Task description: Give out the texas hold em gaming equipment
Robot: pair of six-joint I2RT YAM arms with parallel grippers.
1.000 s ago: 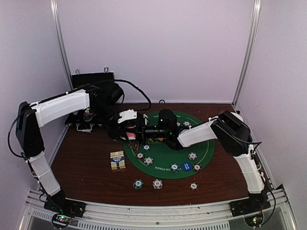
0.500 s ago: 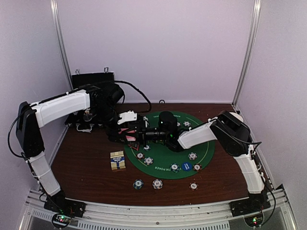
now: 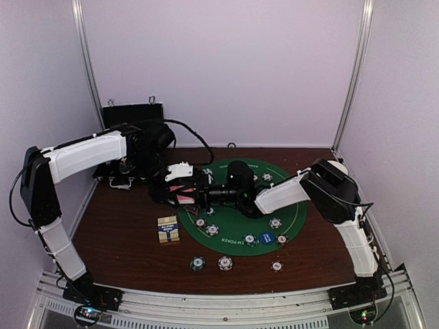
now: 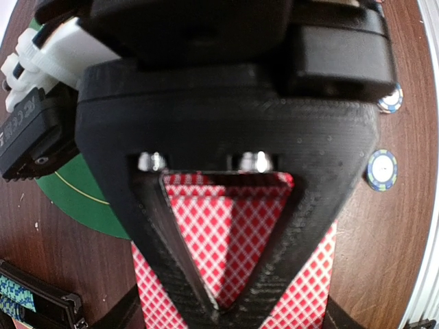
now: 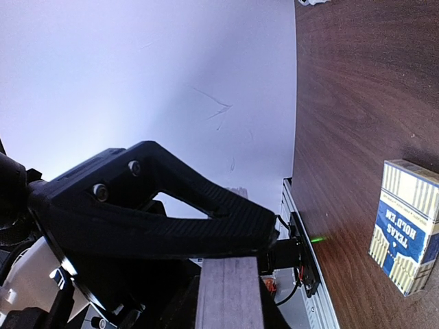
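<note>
Over the left rim of the green mat, my left gripper is shut on a stack of pink-backed playing cards. In the left wrist view one finger's V-shaped frame lies over the red-checked cards. My right gripper reaches in from the right and meets the same cards. In the right wrist view a pale card slab sits under its upper finger, and the lower finger is hidden. Striped poker chips and a blue disc lie on the mat.
A blue and cream Texas Hold'em card box lies on the brown table left of the mat. Three chips sit in front of the mat. The black case stands open at the back left.
My right gripper has hardly moved; it was already at the cards in the left gripper. The left arm has shifted only slightly.
</note>
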